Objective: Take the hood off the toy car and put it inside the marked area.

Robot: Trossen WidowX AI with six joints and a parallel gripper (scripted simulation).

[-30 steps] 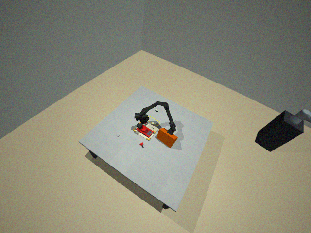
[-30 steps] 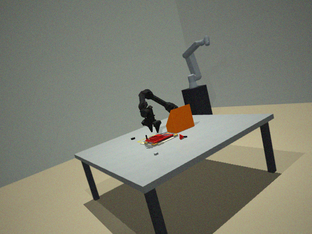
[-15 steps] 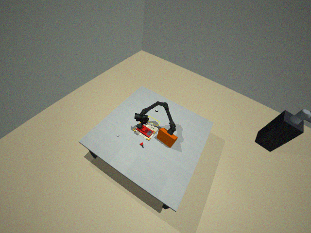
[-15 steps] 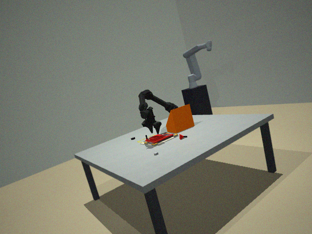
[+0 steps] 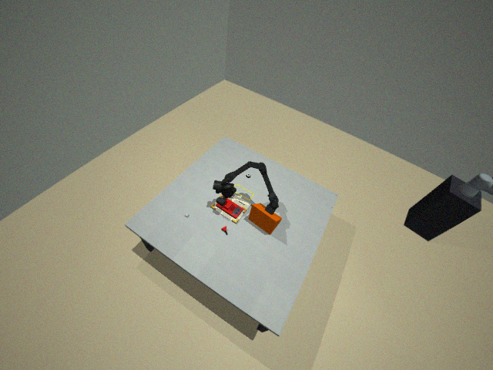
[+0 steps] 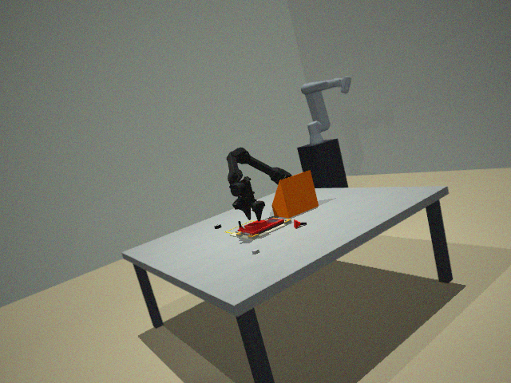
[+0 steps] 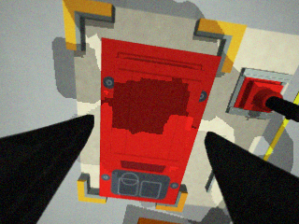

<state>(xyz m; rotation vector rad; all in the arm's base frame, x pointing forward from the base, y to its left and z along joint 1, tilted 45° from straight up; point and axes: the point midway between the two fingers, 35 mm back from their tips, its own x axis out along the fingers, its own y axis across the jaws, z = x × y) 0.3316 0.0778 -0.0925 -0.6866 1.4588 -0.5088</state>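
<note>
The toy car (image 5: 235, 210) (image 6: 270, 224) (image 7: 107, 163) is red and sits on a pale board (image 7: 89, 161) between yellow corner brackets. Its hood (image 7: 149, 105) is the red front panel, in place on the car and partly in shadow. My gripper (image 6: 254, 219) (image 7: 150, 128) is open and empty above the car. In the wrist view its two black fingertips stand on either side of the red body; any contact cannot be told. The marked area (image 5: 244, 189) (image 7: 275, 142) is a yellow outline beside the board, partly cut off in the wrist view.
A red piece with a black handle (image 7: 262, 95) stands in a square holder beside the car. An orange block (image 5: 263, 218) (image 6: 297, 195) stands near the arm's base. A red-and-black piece (image 5: 224, 229) (image 6: 297, 224) and a small grey block (image 5: 186, 215) (image 6: 255, 251) lie on the table.
</note>
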